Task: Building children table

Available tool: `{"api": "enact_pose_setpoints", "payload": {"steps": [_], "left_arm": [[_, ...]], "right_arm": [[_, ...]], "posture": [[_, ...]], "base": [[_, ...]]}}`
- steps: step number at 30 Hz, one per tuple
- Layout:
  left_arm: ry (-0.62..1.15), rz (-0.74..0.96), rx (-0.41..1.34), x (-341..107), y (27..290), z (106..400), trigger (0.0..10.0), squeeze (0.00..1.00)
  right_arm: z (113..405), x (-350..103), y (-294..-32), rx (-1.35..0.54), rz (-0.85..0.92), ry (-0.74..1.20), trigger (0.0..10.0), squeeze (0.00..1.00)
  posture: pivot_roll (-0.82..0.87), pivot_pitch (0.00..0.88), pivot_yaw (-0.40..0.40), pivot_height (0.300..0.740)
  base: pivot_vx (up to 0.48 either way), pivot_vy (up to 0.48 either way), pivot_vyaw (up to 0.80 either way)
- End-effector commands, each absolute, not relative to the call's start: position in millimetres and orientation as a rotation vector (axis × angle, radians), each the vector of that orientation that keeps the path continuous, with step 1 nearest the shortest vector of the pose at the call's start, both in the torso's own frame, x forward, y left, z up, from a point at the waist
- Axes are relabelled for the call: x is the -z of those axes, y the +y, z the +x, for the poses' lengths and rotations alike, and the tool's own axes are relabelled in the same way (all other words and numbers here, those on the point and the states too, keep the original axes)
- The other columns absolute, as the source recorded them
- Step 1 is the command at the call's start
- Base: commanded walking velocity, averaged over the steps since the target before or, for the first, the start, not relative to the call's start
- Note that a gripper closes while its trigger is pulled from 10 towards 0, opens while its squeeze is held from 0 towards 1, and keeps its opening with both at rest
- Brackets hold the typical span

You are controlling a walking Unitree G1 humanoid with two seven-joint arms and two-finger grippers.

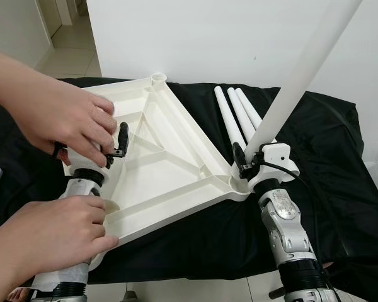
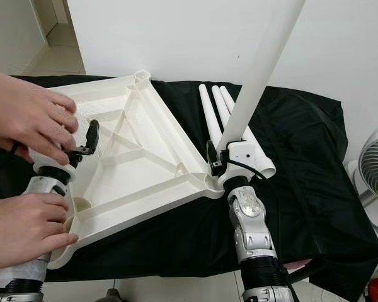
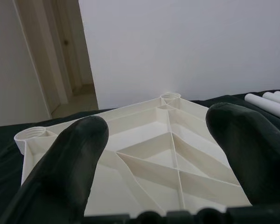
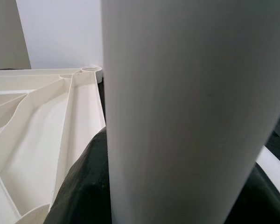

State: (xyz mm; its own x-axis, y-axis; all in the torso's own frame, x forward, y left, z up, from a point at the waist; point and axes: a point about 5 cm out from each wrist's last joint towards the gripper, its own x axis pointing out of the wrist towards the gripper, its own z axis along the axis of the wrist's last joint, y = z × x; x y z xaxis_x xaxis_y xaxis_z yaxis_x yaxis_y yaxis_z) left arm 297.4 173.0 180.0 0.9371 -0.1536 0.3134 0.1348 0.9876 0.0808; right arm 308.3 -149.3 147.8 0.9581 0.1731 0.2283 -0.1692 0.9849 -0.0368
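Note:
The white tabletop [image 1: 170, 157] lies upside down on a black cloth, its ribs and corner sockets facing up. My right gripper [image 1: 246, 160] is shut on a long white leg [image 1: 296, 82], which stands tilted over the tabletop's right corner socket. In the right wrist view that leg [image 4: 186, 116] is pressed against a black finger [image 4: 79, 186]. My left gripper [image 1: 116, 146] hovers over the tabletop's left side, open with nothing between its fingers [image 3: 70, 158]. A person's two hands [image 1: 63, 119] grip my left wrist and forearm.
Three spare white legs [image 1: 239, 113] lie side by side on the black cloth [image 1: 327, 157] behind my right gripper. A white wall stands close behind. A fan [image 2: 372, 170] stands at the far right, and a doorway opens at the back left.

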Motion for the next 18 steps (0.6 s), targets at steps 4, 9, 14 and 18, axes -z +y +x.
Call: {"api": "enact_pose_setpoints", "payload": {"steps": [4, 9, 14, 18], "left_arm": [[-0.273, 0.052, 0.164, -167.3, 170.0, 296.0, 10.0, 0.0], [-0.273, 0.052, 0.164, -167.3, 169.9, 296.0, 10.0, 0.0], [-0.274, 0.051, 0.164, -167.3, 169.9, 295.9, 10.0, 0.0], [-0.275, 0.051, 0.163, -167.3, 169.8, 295.9, 10.0, 0.0]], "right_arm": [[309.3, -148.3, -151.5, -0.166, -0.019, -0.241, 10.0, 0.0], [309.5, -148.3, -151.6, -0.166, -0.019, -0.241, 10.0, 0.0], [309.5, -148.6, -151.2, -0.166, -0.019, -0.242, 10.0, 0.0], [309.6, -148.5, -151.2, -0.167, -0.019, -0.242, 10.0, 0.0]], "posture": [[0.06, 0.0, -0.046, 0.74], [0.06, 0.0, -0.045, 0.74], [0.06, 0.0, -0.047, 0.74], [0.06, 0.0, -0.048, 0.74]], "base": [[0.0, 0.0, 0.0], [0.0, 0.0, 0.0], [0.0, 0.0, 0.0], [0.0, 0.0, 0.0]]}}
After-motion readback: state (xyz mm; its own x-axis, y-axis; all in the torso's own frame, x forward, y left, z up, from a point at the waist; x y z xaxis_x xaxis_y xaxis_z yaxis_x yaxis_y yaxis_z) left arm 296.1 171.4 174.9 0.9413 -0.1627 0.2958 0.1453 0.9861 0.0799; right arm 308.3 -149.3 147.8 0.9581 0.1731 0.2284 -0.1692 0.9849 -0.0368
